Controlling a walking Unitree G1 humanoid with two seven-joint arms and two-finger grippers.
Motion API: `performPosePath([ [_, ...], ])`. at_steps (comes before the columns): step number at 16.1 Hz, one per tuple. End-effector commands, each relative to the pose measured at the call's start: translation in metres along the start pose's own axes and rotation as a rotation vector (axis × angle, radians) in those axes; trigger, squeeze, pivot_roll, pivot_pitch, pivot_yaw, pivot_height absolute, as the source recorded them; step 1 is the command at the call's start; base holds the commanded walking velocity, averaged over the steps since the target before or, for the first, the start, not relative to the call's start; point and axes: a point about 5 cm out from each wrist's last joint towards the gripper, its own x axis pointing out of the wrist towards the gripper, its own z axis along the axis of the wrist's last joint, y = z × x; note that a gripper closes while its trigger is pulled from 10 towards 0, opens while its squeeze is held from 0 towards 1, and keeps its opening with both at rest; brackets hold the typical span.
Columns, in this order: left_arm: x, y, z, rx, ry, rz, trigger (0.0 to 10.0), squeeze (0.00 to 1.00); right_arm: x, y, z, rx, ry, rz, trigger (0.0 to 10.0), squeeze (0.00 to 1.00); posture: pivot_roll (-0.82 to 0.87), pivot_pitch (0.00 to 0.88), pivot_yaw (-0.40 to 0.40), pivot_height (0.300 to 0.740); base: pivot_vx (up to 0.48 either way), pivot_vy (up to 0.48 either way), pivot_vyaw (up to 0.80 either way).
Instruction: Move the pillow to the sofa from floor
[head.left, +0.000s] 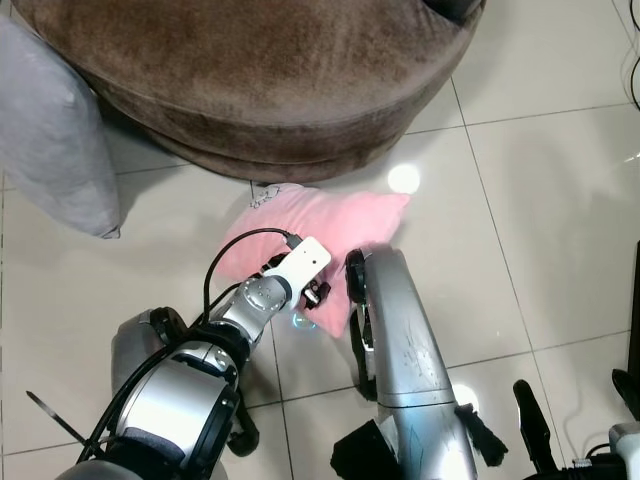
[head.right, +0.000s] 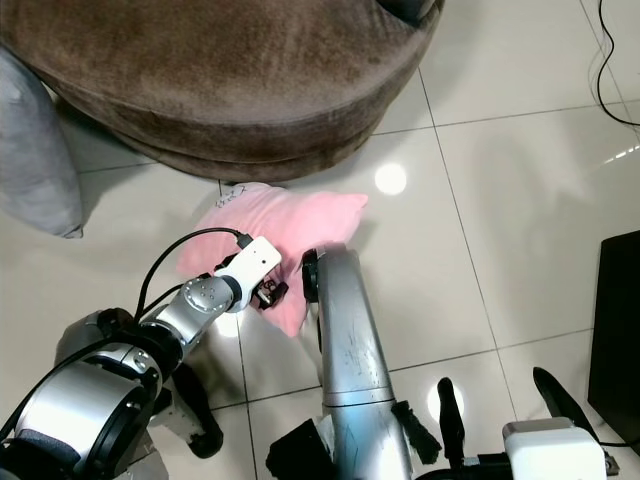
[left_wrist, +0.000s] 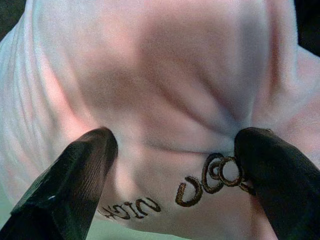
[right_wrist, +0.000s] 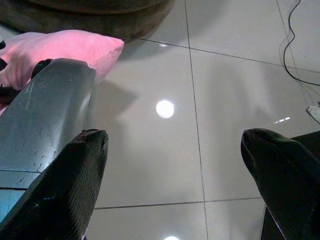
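at the robot's feet, the right gripper (right_wrist: 172, 185) hangs low over bare tile floor (head.left: 560, 220), fingers spread wide, holding nothing. just ahead, the left gripper (left_wrist: 175, 170) is at the near edge of the pink pillow (head.left: 310, 225), fingers apart with fabric bunched between them, pressed into the cloth; not a closed pinch yet. pillow lies on the floor, against the base of the brown sofa (head.left: 260, 70). looks soft, light, floppy; best taken by a deep fold at the edge. dark embroidered script on it, apparently 'Good night'. grey cushion (head.left: 50, 130) leans at far left.
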Motion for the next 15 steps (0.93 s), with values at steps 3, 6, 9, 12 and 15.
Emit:
performPosePath([
  [3, -0.002, -0.012, -0.024, -0.062, 0.057, -0.015, 10.0, 1.0, 0.002, -0.004, 0.001, 0.001, 0.014, -0.001, 10.0, 0.0, -0.62, 0.549, -0.055, 0.466, 0.0, 0.0, 0.0],
  [6, -0.003, -0.011, -0.027, -0.071, 0.067, -0.008, 10.0, 1.0, 0.009, 0.0, 0.002, 0.015, 0.003, 0.02, 10.0, 0.0, -0.59, 0.554, -0.05, 0.466, 0.0, 0.0, 0.0],
  [9, -0.004, -0.009, -0.027, -0.114, 0.062, 0.022, 10.0, 1.0, 0.016, 0.003, 0.004, 0.026, -0.009, 0.032, 10.0, 0.0, -0.57, 0.552, -0.044, 0.466, 0.0, 0.0, 0.0],
  [12, -0.003, -0.012, -0.029, -0.113, 0.064, 0.017, 3.2, 1.0, 0.019, 0.007, 0.006, 0.034, -0.023, 0.038, 10.0, 0.0, -0.57, 0.554, -0.04, 0.466, 0.0, 0.0, 0.0],
  [15, -0.004, -0.013, -0.032, -0.122, 0.077, 0.009, 0.0, 0.92, 0.019, 0.007, 0.006, 0.036, -0.024, 0.037, 10.0, 0.0, -0.57, 0.557, -0.038, 0.466, 0.0, 0.0, 0.0],
])
